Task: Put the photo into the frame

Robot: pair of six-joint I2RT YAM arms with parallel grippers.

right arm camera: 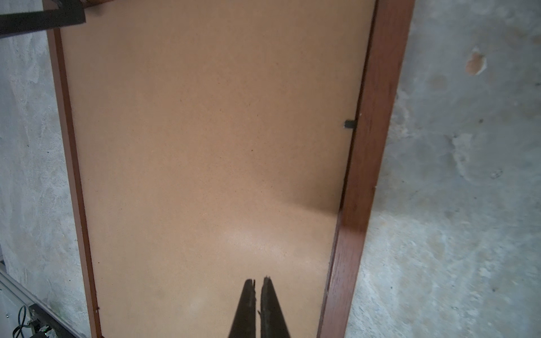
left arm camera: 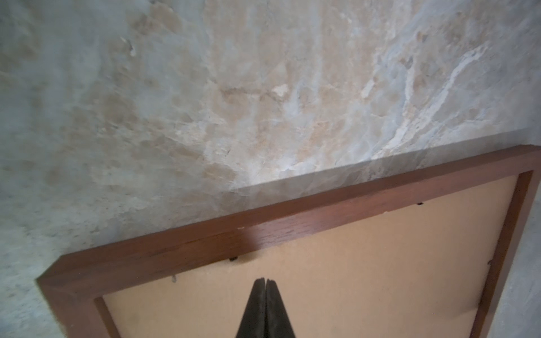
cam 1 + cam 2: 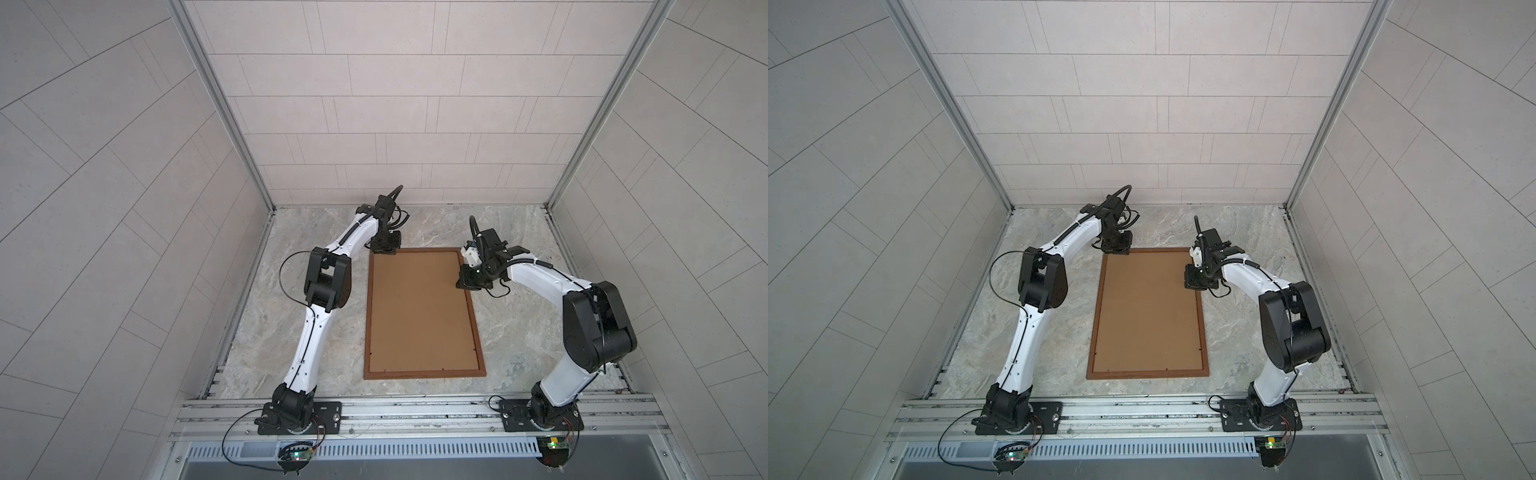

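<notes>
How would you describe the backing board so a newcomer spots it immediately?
Start at the grey marble tabletop. A dark-brown wooden frame lies flat on it, near the middle. The backing board is the plain, paler tan panel filling that frame's inside.

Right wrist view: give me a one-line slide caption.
Shut right claw over the brown backing board seated inside the dark wooden frame.

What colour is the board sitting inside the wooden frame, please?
Plain light tan-brown, unpatterned; the board shows best in the right wrist view.
</notes>
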